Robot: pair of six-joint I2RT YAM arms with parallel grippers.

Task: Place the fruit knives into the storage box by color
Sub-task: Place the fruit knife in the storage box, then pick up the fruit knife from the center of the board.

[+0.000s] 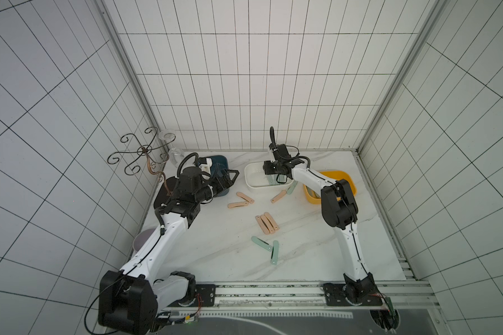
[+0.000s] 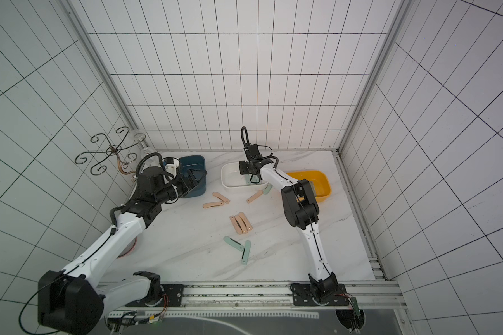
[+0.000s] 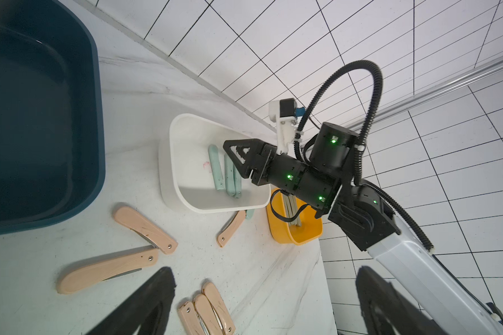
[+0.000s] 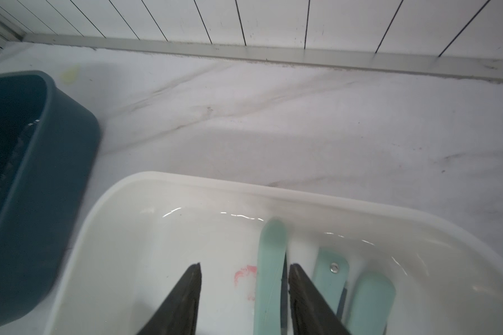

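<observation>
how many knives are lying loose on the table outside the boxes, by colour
peach-pink knives: 6
mint-green knives: 3
total: 9

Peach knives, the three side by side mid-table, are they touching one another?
Touching: the left wrist view shows the three peach knives lying flank against flank, with no gap visible between them.

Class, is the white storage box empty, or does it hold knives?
It holds knives: three mint-green knives are inside the white storage box.
</observation>
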